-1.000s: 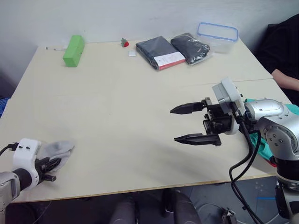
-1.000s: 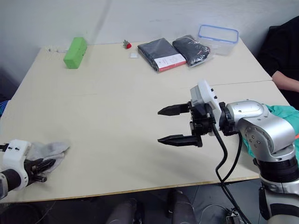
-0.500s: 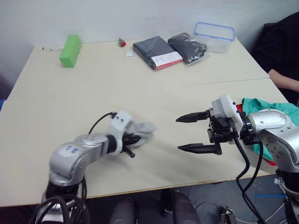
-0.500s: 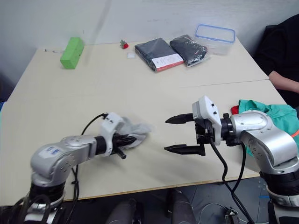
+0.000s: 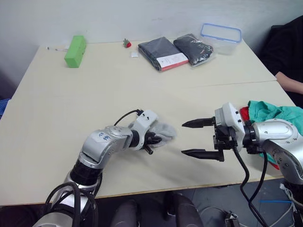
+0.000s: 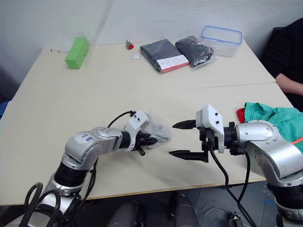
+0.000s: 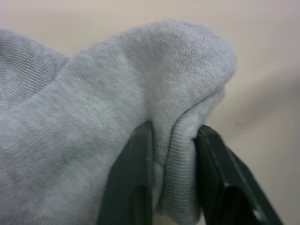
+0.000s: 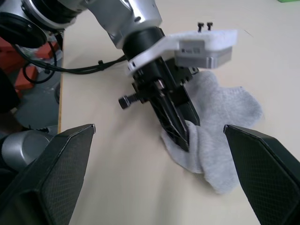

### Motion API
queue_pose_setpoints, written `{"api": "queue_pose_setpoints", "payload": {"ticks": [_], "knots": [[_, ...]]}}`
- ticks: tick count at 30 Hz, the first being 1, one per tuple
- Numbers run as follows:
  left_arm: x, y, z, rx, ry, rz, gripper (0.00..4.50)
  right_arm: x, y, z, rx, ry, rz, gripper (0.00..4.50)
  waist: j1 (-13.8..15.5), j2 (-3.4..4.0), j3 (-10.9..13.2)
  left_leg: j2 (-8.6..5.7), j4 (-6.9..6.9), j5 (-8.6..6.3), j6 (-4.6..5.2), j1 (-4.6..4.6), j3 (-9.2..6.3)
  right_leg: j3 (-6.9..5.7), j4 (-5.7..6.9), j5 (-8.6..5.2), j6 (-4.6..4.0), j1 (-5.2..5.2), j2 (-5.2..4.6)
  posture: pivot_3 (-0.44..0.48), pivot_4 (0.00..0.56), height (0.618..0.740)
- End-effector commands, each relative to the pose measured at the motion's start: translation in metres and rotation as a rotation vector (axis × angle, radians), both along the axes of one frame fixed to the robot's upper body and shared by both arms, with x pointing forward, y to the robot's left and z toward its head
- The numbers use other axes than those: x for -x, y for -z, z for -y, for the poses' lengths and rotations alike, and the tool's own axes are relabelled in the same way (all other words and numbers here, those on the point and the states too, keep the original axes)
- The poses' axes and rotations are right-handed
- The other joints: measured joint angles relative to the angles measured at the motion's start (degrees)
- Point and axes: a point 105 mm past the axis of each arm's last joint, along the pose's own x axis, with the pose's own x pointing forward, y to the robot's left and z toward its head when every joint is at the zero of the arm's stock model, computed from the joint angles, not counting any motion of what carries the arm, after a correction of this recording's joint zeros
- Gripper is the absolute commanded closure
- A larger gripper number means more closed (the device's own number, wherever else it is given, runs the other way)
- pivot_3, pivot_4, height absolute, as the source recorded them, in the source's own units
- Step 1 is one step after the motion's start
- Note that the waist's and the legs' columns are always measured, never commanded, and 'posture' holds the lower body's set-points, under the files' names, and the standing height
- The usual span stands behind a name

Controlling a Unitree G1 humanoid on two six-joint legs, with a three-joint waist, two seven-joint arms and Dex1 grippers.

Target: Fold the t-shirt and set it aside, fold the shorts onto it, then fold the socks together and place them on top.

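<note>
The left claw [image 5: 152, 142] is clenched on the socks [image 5: 163, 131], pinching a fold of grey knit between its fingers [image 7: 133, 187] so the rest trails loose on the counter [image 5: 94, 94], near the middle of the frame toward the lower edge. The right claw [image 5: 198, 138] hangs just beside it, facing it, released, its jaws spread wide with nothing between them; from its wrist the socks lie squarely ahead, which looks to me like a hand-over or a two-handed fold being set up. At the right edge of the frame, behind the right arm, the shorts [image 5: 274, 112] sit in a rumpled teal heap with a bit of the t-shirt [image 5: 244, 113] showing red beneath, so the stack seems laid ready for the socks. Far off in the upper part of the frame lie two packaged dark garments [image 5: 175, 52], a clear tub [image 5: 220, 33] and a green block [image 5: 75, 51], out of the way. A person's arm [image 5: 289, 80] rests at the right edge.
</note>
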Motion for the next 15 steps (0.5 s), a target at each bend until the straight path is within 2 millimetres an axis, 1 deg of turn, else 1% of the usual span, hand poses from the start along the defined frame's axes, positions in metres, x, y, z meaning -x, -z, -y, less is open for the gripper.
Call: {"api": "queue_pose_setpoints", "payload": {"ticks": [1,4,6,8,10,12,13,15], "knots": [[0.014,-0.029,-0.001,0.093,0.066,0.023,2.12,0.003,0.001,-0.006,0.035,-0.017,0.063,0.0,-0.1,0.0,0.0,0.01,0.0,0.0,-0.01,0.0,0.01,0.0,0.0,0.0,0.0,-0.01,0.01,0.0,0.15,0.74],[0.019,-0.045,-0.007,0.138,0.082,0.023,1.16,0.001,0.003,-0.008,0.04,-0.012,0.074,0.0,-0.1,0.0,0.0,0.01,0.0,0.02,-0.04,0.0,0.0,0.01,0.01,-0.01,-0.01,-0.02,0.02,0.0,0.15,0.74],[0.02,-0.058,-0.021,0.143,0.109,0.062,0.48,0.001,0.005,-0.012,0.041,-0.012,0.084,0.0,-0.1,-0.01,0.0,0.01,0.01,0.02,-0.05,0.0,0.0,0.02,0.01,-0.01,-0.01,-0.01,0.03,0.0,0.15,0.74],[0.016,-0.064,-0.038,0.099,0.132,0.115,0.05,0.001,0.008,-0.017,0.049,-0.018,0.097,0.0,-0.3,0.0,0.0,0.02,-0.01,0.03,-0.11,0.02,0.01,0.03,0.03,-0.03,-0.05,-0.03,0.07,0.0,0.15,0.74],[0.002,-0.062,-0.058,-0.01,0.164,0.215,0.05,0.0,0.013,-0.024,0.063,-0.03,0.113,0.0,-0.4,-0.01,0.0,0.04,-0.03,0.03,-0.19,0.06,0.03,0.03,0.09,-0.08,-0.13,-0.08,0.09,0.0,0.15,0.74],[-0.013,-0.057,-0.074,-0.15,0.248,0.319,0.05,-0.003,0.02,-0.032,0.083,-0.038,0.129,0.0,-0.3,0.02,0.0,0.04,-0.05,0.03,-0.25,0.08,0.05,0.0,0.11,-0.12,-0.19,-0.11,0.12,0.0,0.15,0.74],[-0.021,-0.054,-0.079,-0.195,0.29,0.35,0.05,-0.006,0.024,-0.036,0.097,-0.039,0.144,0.0,-0.3,0.02,0.0,0.04,-0.04,0.03,-0.26,0.07,0.06,0.0,0.1,-0.13,-0.2,-0.13,0.12,0.0,0.15,0.74],[-0.04,-0.051,-0.08,-0.275,0.399,0.418,0.05,-0.015,0.032,-0.046,0.122,-0.029,0.185,0.0,0.2,-0.01,0.0,0.04,-0.04,0.04,-0.25,0.01,0.07,-0.02,0.09,-0.13,-0.21,-0.14,0.12,0.0,0.15,0.74]]}}
